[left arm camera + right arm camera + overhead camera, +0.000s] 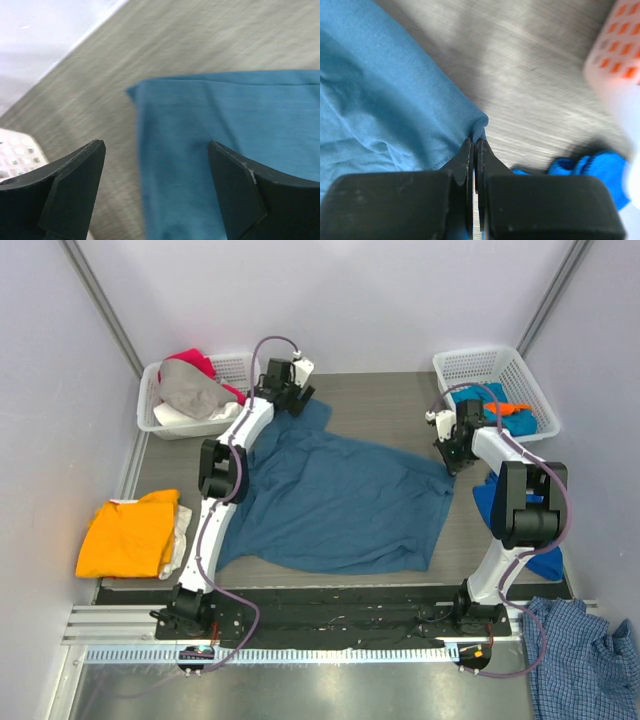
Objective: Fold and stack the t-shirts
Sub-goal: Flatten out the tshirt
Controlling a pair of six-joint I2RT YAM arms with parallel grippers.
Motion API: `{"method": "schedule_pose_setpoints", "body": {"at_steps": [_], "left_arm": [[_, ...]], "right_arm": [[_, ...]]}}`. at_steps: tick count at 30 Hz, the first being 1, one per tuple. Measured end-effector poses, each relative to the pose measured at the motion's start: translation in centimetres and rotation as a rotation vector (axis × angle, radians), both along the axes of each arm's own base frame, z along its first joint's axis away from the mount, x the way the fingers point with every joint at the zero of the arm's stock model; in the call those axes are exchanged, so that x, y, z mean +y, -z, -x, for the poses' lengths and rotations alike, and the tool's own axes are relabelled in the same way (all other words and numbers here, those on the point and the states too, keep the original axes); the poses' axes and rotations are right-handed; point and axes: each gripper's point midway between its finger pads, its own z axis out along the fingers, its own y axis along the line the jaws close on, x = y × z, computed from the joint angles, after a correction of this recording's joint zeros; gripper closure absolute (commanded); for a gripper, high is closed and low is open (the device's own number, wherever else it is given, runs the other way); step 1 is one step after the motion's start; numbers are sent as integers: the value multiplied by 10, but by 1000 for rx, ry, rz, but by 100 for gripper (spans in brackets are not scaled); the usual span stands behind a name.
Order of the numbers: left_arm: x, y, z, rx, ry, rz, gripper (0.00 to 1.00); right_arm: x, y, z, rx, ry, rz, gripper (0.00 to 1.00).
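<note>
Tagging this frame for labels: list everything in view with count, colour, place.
teal-blue t-shirt: 1, dark teal-blue, spread mid-table
orange t-shirt: 1, orange, folded, left edge, atop pale cloth
left basket: 1, white mesh, far left; holds red garment, grey garment
right basket: 1, white mesh, far right; holds turquoise garment, orange garment
blue garment: at least 1, bright blue, right table edge
checked shirt: 1, blue-white, near right corner
table: 1, grey wood-grain
left pincer: 1, black, open above teal-blue t-shirt's far corner
right pincer: 1, black, shut on its right edge
</note>
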Motion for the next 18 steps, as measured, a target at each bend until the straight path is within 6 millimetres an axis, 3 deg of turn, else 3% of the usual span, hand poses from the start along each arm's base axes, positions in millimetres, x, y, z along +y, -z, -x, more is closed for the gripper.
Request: {"method": "schedule_pose_setpoints", "body": {"at_steps": [6,10,11,16,18], "left_arm": [[14,2,-8,3,-5,48,33],[14,6,-7,16,19,64,46],[14,7,-6,21,28,63,50],[7,10,-1,36,85,46,53],[6,11,0,37,106,34,59]], "right_arm": [[4,12,16,48,-7,-20,99],[5,6,20,43,-9,-24,99],[5,-1,21,29,-10,-24,99],[6,-38,21,-62,-13,-21,99],[7,-51,22,-91,-15,-23,99]]}}
